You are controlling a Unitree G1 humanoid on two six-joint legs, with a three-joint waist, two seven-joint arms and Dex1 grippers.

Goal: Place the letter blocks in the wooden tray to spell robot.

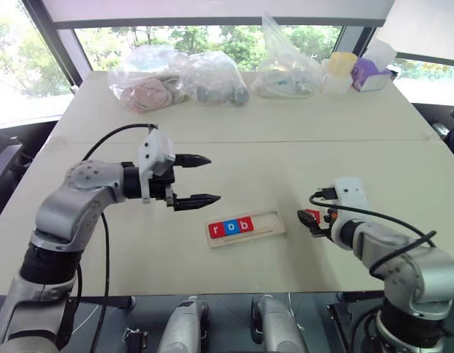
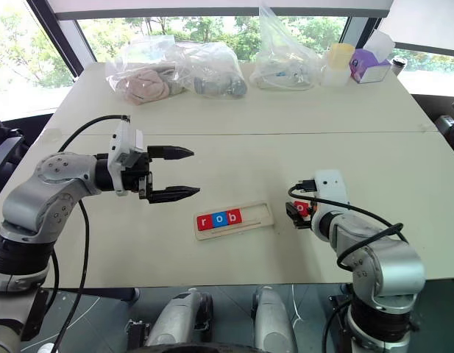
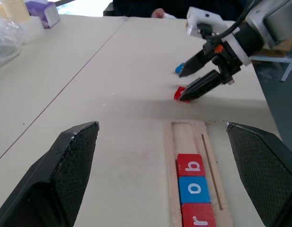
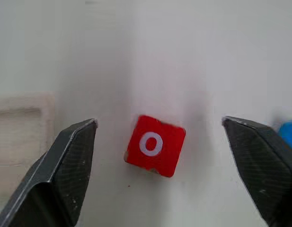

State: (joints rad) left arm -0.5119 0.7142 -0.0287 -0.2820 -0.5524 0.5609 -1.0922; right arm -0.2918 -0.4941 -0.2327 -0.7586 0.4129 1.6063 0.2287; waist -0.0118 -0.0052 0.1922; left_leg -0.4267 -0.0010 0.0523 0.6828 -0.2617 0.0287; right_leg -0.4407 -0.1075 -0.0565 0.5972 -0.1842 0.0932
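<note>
Tray point(image 1: 274, 226) sits centre-low in the head view, pale wood, with three letter blocks point(image 1: 231, 226) already in its left end reading r, o, b (red, blue, red); the right half is bare, so two slots are left to fill.

Right gripper point(image 4: 160, 163) has its fingers spread wide with nothing between them but air; the red o block point(image 4: 155, 145) lies flat on the table right between the tips, a bit skewed, touching neither finger as far as I can tell; a blue block point(image 4: 289, 129) peeks in at the right edge of that wrist view, near but apart. Left gripper point(image 1: 197, 179) hangs over the table in the left-centre of the head view, also gaping and empty.

What could go wrong, my guess: the o is rotated relative to the fingers, so closing on it could pinch corners and make it spin or pop out; it could also go into the tray upside down or crooked, though an o forgives that; worse is a nudge to the b while seating it, since the next slot is touching that block; and a wide finger might bump the blue one away.

Surface is a big cream tabletop point(image 1: 234, 132) with a seam across it; clear plastic bags point(image 1: 175, 77) of stuff, a yellow cup point(image 1: 343, 65) and a purple box point(image 1: 370, 73) line the top edge; windows with green trees behind.
</note>
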